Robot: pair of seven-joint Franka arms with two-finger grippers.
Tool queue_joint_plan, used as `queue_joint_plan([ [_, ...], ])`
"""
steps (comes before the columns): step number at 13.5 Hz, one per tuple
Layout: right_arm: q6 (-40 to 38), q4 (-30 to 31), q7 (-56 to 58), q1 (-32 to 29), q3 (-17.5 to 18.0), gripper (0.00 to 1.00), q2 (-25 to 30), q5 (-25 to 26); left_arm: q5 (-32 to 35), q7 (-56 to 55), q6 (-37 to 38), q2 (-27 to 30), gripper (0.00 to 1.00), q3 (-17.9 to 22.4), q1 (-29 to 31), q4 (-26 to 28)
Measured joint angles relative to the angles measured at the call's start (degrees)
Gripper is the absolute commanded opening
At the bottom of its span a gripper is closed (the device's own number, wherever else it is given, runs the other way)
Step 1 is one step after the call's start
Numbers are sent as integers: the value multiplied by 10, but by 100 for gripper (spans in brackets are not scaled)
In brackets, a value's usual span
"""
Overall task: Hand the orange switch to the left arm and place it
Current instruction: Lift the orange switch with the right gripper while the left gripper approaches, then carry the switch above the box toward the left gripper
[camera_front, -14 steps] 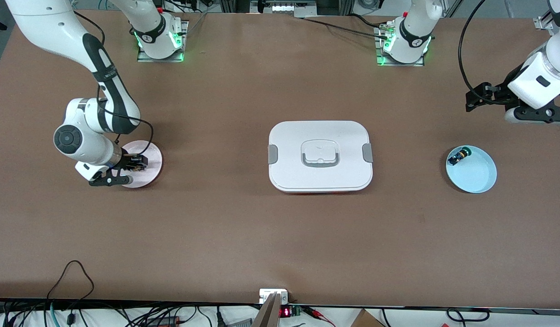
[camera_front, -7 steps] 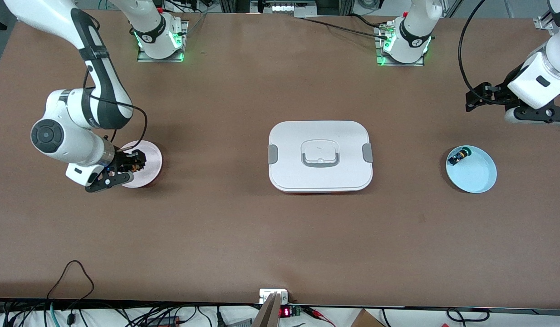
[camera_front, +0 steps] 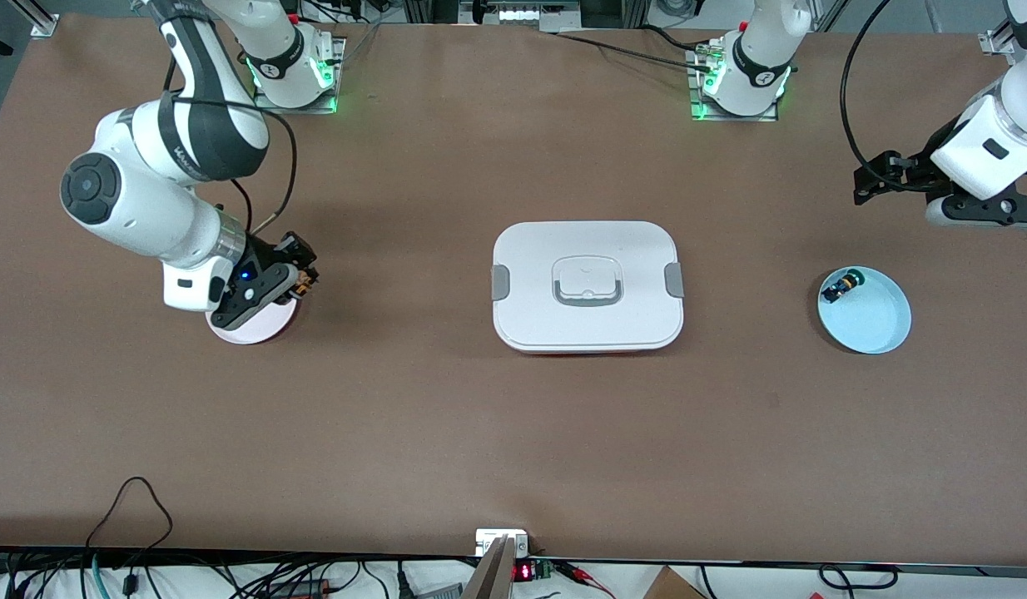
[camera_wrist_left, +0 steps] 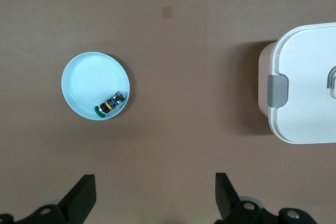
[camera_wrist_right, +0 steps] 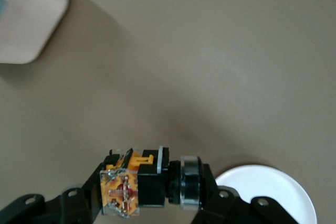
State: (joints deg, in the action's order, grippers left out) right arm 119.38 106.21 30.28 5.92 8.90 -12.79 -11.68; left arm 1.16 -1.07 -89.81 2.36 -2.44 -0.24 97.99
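Note:
My right gripper (camera_front: pixel 300 279) is shut on the orange switch (camera_front: pixel 301 287) and holds it in the air over the edge of the pink plate (camera_front: pixel 251 329). In the right wrist view the orange switch (camera_wrist_right: pixel 139 182) lies crosswise between the fingers, with the plate (camera_wrist_right: pixel 273 192) below it. The white box (camera_front: pixel 587 285) stands at the table's middle; a corner of it shows in the right wrist view (camera_wrist_right: pixel 31 19). My left gripper (camera_front: pixel 865 185) waits open and empty above the table near the left arm's end. In the left wrist view its fingers (camera_wrist_left: pixel 82 199) stand wide apart.
A light blue plate (camera_front: pixel 875 320) lies toward the left arm's end and holds a small black switch with a green cap (camera_front: pixel 840 286). The left wrist view shows the blue plate (camera_wrist_left: pixel 86 85), that switch (camera_wrist_left: pixel 110 103) and the box's clasp (camera_wrist_left: pixel 278 90).
My right gripper has risen off the pink plate with the orange switch in it and moved toward the box. The left arm has not moved.

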Motion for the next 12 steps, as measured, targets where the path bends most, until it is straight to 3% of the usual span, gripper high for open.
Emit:
queue_joint_plan([
  [3,0,-27,66,1,39,11,1,-86,0,0,0,0,100,0,0,0],
  [7,15,-43,202,16,63,11,2,-248,-3,1,11,-4,100,-6,-6,0],
  [10,16,-43,346,31,64,11,-5,-366,-67,1,32,-9,100,-12,-16,0],
  [12,15,-43,453,45,66,12,-13,-471,-149,1,46,-9,100,-11,-15,0],
])
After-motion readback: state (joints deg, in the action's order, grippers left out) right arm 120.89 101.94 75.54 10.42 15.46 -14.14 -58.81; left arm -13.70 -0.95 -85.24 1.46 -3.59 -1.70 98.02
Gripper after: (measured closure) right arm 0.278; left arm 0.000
